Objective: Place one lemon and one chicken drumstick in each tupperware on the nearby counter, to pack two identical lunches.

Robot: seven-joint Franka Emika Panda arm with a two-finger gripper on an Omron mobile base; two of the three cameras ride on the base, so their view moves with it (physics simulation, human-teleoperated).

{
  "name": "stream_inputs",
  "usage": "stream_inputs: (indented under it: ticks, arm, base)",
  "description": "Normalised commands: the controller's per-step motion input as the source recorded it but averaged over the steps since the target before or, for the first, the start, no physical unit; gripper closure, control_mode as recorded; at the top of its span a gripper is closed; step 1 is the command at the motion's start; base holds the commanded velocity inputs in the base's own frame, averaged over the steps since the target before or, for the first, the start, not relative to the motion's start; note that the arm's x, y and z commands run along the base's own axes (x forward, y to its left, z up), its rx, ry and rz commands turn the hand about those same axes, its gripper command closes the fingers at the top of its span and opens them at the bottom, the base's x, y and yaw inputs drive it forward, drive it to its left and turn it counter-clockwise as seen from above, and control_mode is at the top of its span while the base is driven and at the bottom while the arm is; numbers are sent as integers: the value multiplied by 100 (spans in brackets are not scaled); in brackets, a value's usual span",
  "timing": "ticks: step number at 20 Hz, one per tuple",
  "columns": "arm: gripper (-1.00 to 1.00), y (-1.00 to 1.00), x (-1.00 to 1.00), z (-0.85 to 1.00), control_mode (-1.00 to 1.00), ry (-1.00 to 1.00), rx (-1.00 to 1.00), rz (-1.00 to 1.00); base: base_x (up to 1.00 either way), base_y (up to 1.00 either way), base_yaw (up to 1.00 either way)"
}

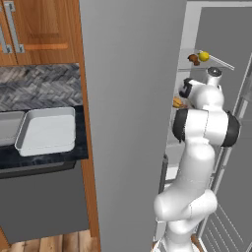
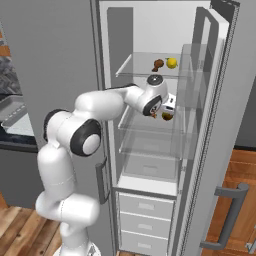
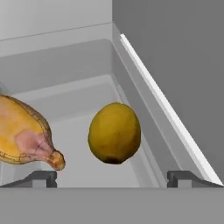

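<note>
progress: early, tray point(image 1: 47, 130) on desk point(image 1: 44, 158) looks bare | my end effector point(image 3: 111, 177) wide, holding nothing, facing lemon point(image 3: 114, 133) beside drumstick point(image 3: 24, 133) in fridge point(image 2: 165, 30) | left: all four items

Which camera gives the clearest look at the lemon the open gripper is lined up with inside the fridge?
The hand view: the lemon sits large and unobstructed between the open gripper tips, beside a chicken drumstick. In the right base view the wrist covers most of that spot; in the left base view the arm blocks it.
</note>
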Motion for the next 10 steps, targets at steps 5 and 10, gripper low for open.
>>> stream_inputs:
  ticks: [5,10]
  arm:
    - [-100,-19,66,-25,-100,0,0,0]
    - [-100,-27,58,-32,-100,0,0,0]
  base:
    - [0,0,0]
    - [0,0,0]
